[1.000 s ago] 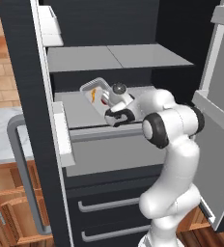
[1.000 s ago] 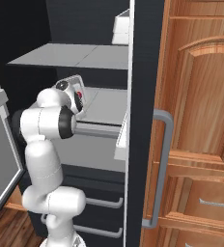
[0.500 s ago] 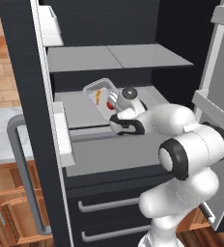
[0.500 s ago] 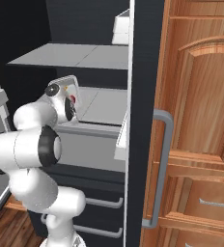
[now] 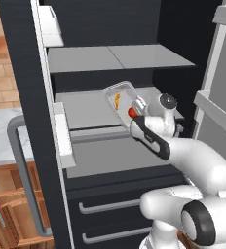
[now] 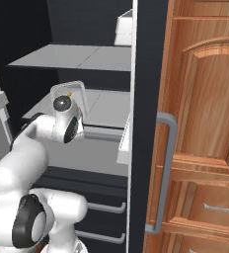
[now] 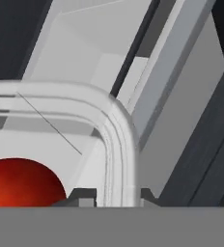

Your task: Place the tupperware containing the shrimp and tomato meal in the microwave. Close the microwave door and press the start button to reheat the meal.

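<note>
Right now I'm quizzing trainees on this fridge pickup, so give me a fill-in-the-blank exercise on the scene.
1. The gripper holds the tupperware by its ____.
2. The round piece in the tupperware, the tomato, is ____ in colour.
3. The tupperware is not level but ____.
4. The fridge door stands ____.

Missing words: rim; red; tilted; open

My arm (image 5: 197, 160): fat, white, smooth, round. Black rings at joints. Black band along hand. Small grey cap on top.
</note>
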You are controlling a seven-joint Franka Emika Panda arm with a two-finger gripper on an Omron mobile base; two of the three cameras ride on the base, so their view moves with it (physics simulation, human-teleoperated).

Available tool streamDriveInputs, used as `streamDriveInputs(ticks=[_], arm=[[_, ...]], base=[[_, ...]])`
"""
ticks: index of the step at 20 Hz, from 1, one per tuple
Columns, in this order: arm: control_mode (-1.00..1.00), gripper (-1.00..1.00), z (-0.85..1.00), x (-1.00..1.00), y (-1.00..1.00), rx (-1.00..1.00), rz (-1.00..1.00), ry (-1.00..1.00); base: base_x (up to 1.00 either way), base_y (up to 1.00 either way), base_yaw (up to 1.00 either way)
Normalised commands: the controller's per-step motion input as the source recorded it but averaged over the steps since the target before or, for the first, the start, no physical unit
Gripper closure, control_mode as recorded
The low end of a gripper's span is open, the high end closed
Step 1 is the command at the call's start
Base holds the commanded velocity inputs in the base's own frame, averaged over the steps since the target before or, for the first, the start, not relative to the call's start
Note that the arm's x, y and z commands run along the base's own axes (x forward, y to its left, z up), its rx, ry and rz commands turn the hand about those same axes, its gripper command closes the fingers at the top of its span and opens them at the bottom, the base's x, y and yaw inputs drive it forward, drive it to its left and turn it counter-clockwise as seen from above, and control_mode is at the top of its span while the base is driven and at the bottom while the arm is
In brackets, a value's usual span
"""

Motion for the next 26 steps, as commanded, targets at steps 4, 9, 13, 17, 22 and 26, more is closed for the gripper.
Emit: streamDriveInputs(ticks=[4,9,13,17,22,26], arm=[[-1.0,1.0,0.55,-1.0,-0.51,0.07,0.0,0.14],[-1.0,1.0,0.44,-1.0,-0.34,0.01,0.0,0.25],[-1.0,1.0,0.12,-0.86,-0.14,0.0,0.0,0.2],[-1.0,1.0,0.04,-0.76,-0.16,0.0,-0.01,0.11],[-1.0,1.0,0.06,-0.47,-0.09,0.0,0.0,0.01],[-1.0,1.0,0.36,-0.11,0.02,0.0,0.0,0.0]], base=[[0.0,0.0,0.0],[0.0,0.0,0.0],[0.0,0.0,0.0],[0.0,0.0,0.0],[0.0,0.0,0.0],[0.0,0.0,0.0]])
